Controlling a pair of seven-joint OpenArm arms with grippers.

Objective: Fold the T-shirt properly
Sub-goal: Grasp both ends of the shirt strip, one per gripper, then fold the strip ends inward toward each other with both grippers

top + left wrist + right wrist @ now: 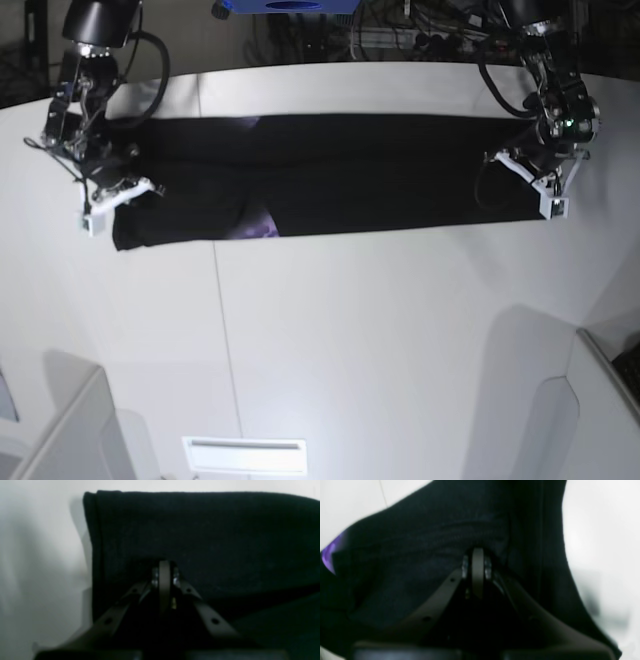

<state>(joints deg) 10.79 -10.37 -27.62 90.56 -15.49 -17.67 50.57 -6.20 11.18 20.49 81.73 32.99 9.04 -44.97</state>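
**Shirt stretched between two clamped grippers**

White table fills the base view, with a thin seam running down it and cable clutter along the dark back wall.

Left gripper: jaws pressed together, tips buried in black cloth, pinching it near one short end of the shirt. In its wrist view a doubled edge of the cloth stands just beside the tips, with bare table beyond.

Right gripper: jaws likewise clenched on black cloth near the opposite short end. A sliver of purple print shows at the far side of that wrist view, well apart from the tips.

Shirt lies as a long narrow black band across the far half of the table, spanning from one gripper to the other, mostly flat. A small purple patch peeks out along its near edge, closer to the right arm's end. Wrist views are blurred; cloth layers under the tips cannot be counted.
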